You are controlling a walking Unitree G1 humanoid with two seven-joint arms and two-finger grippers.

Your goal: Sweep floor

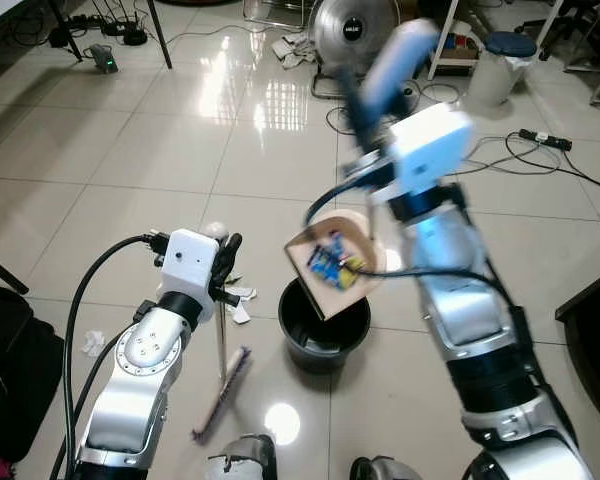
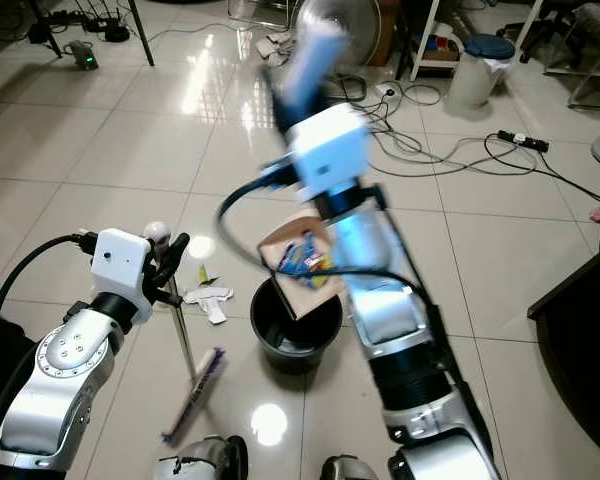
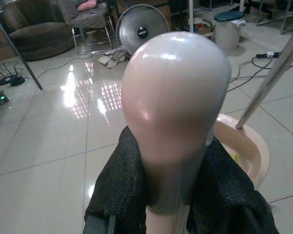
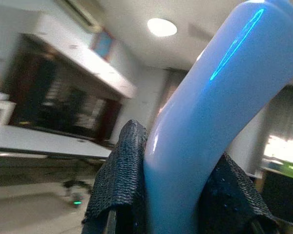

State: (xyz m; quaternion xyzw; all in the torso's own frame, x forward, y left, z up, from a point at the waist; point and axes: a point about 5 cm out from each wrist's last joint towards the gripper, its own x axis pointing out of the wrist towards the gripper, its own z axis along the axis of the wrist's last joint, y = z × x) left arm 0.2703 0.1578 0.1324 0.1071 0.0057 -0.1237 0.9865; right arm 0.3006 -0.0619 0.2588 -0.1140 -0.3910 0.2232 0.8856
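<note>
Sweeping broom with a pale pink bristle head (image 1: 223, 392) stands on the glossy beige tiled floor (image 1: 100, 150) nearest the robot, its thin metal shaft rising upright to a rounded pale pink knob. The left gripper (image 1: 223, 262) has its black fingers (image 3: 119, 187) closed tight around the neck just under that knob, with no gap showing on either side. Just beside the broom shaft lie scraps of white paper litter (image 1: 240, 303) on the tiles. Next to them sits a round black plastic bin (image 1: 323, 330). Directly above the bin hangs a beige plastic dustpan (image 1: 332, 262), tilted steeply so its mouth faces down toward the bin, with blue and yellow wrappers (image 1: 333, 266) clinging inside it. The right gripper (image 2: 280, 110) is raised high, its mesh-covered fingers (image 4: 119, 180) clamped firmly on the dustpan's light blue curved handle (image 1: 392, 62). Farther off, black cables (image 1: 525, 150) trail across the floor. Beyond them stand a round grey floor fan (image 1: 355, 32) and a white cylindrical bin with a blue lid (image 1: 500, 65).
</note>
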